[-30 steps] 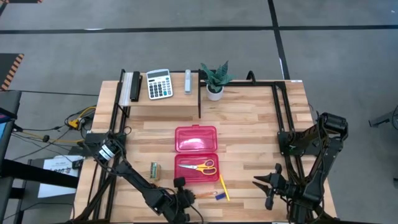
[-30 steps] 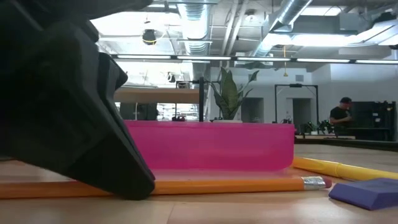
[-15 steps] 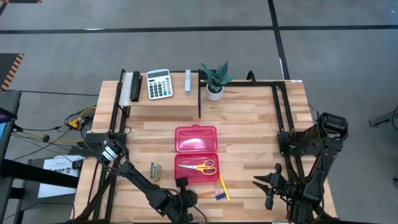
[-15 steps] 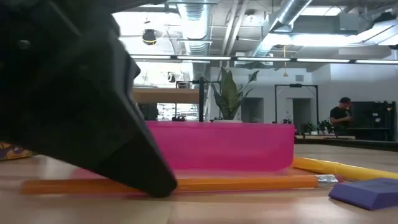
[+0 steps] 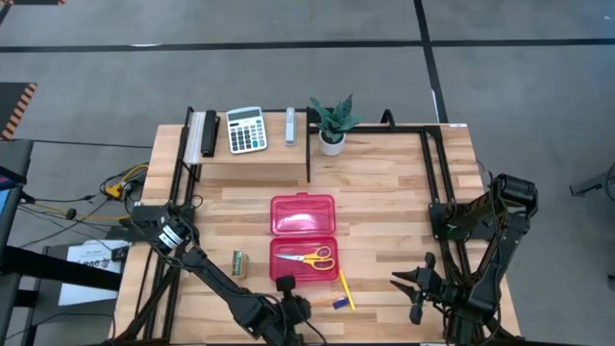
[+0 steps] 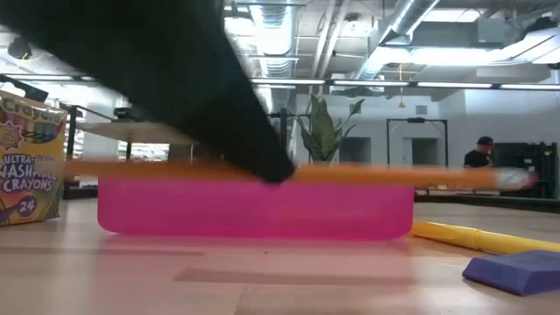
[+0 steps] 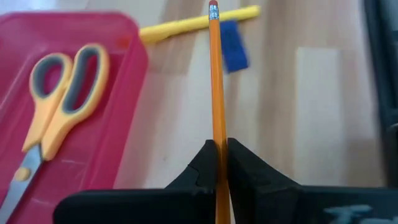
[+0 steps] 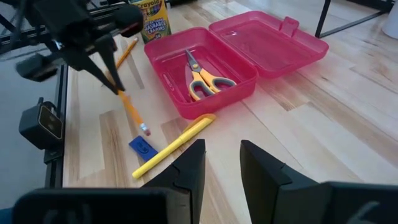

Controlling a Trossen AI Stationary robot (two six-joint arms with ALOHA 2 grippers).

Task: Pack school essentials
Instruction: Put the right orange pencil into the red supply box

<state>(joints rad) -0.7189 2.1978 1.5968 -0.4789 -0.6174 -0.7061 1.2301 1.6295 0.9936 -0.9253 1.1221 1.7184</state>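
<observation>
Left gripper jaws clenched on the orange pencil, now lifted clear of the table; a second ago it lay flat. Pencil hovers just in front of the pink case, scissors inside. Right gripper idle at the table's right, jaws apart, empty.

Open-plan lab: exposed ceiling ducts

On our wooden bench lie the pink case, crayon box, yellow pen and blue eraser.
</observation>
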